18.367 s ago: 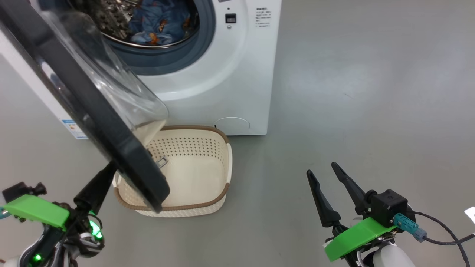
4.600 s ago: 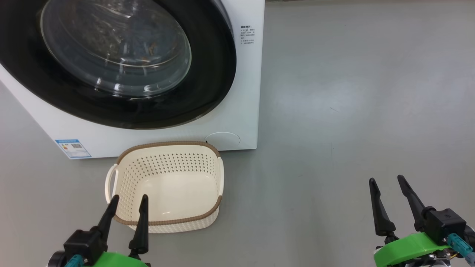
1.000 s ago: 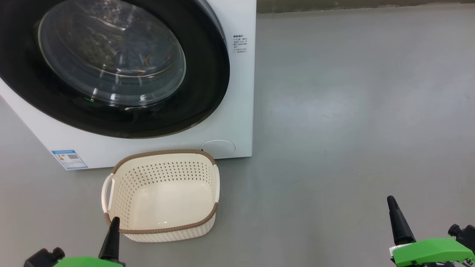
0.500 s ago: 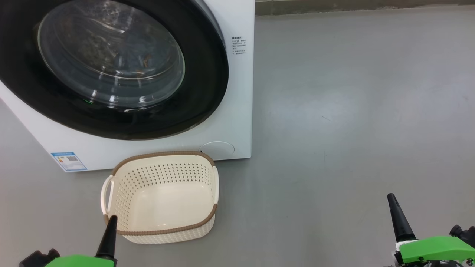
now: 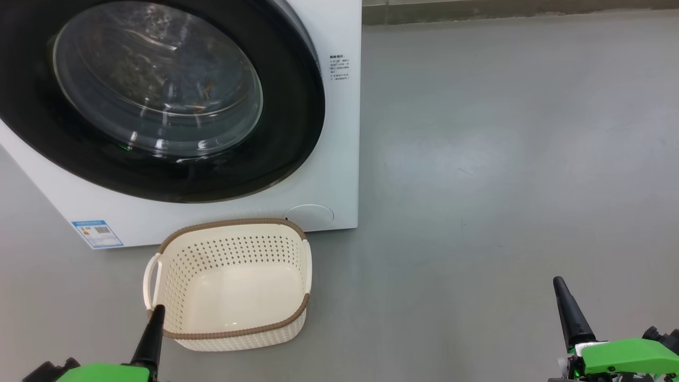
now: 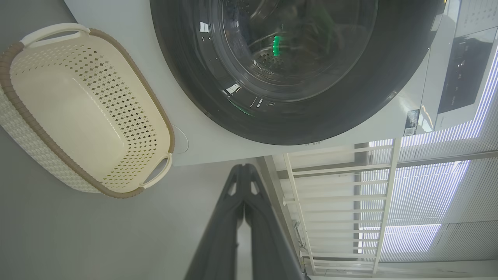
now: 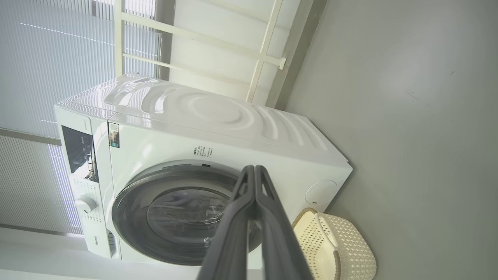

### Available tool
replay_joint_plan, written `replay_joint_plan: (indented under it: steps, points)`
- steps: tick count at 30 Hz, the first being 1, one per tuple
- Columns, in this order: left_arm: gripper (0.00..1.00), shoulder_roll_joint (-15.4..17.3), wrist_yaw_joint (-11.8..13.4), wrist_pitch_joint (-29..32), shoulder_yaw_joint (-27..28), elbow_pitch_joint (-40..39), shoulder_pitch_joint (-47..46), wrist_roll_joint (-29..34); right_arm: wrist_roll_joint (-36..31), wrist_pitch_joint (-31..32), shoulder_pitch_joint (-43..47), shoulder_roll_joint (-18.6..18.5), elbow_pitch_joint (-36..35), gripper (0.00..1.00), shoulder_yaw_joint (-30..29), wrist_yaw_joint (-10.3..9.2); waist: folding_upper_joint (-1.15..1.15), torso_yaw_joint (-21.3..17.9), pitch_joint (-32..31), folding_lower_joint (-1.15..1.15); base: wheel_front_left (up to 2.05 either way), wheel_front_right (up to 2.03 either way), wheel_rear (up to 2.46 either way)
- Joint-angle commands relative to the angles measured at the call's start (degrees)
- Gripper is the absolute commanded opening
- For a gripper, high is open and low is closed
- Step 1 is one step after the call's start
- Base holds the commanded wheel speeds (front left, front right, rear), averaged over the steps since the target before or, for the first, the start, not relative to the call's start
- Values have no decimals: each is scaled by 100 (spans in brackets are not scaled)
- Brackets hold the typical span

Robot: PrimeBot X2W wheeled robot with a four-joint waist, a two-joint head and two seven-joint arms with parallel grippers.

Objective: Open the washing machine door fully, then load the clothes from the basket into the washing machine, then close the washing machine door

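Observation:
The white washing machine [image 5: 339,159] stands at the upper left, and its glossy black round door [image 5: 297,132] lies flush against its front. Through the door's glass I faintly make out blue and orange clothes [image 5: 204,91] in the drum. On the floor in front of the machine sits the cream basket [image 5: 233,223], with nothing in it. My left gripper [image 5: 157,312] is shut and empty by the basket's near left corner. My right gripper [image 5: 558,282] is shut and empty, far to the right over bare floor. The wrist views show each gripper's fingers pressed together: left gripper [image 6: 243,167], right gripper [image 7: 253,168].
Grey floor [image 5: 504,159] stretches to the right of the machine up to a wall base at the back. A blue energy label [image 5: 97,233] and a round filter cap [image 5: 310,214] sit low on the machine's front. White railings and window blinds [image 6: 420,202] stand behind the machine.
The head view has shifted a little, so machine and basket sit slightly lower in the picture. Both grippers stay shut and low. The door stays closed.

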Motion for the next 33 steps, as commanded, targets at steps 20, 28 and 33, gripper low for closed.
replay_joint_plan:
  steps: [20, 28, 33]
  points:
    - [0, 61, -16, 390, 437, -125, -348, -1257, 1579, 394, -350, -75, -89, 0, 120, -33, 0, -37, -50, 0, 0, 0, 0]
    - [0, 53, -16, 401, 450, -125, -350, -1250, 1583, 395, -350, -75, -89, 0, 120, -33, 0, -37, -50, 0, 0, 0, 0]
    - [0, 48, -16, 407, 457, -125, -350, -1245, 1583, 395, -350, -75, -89, 0, 120, -33, 0, -37, -50, 0, 0, 0, 0]
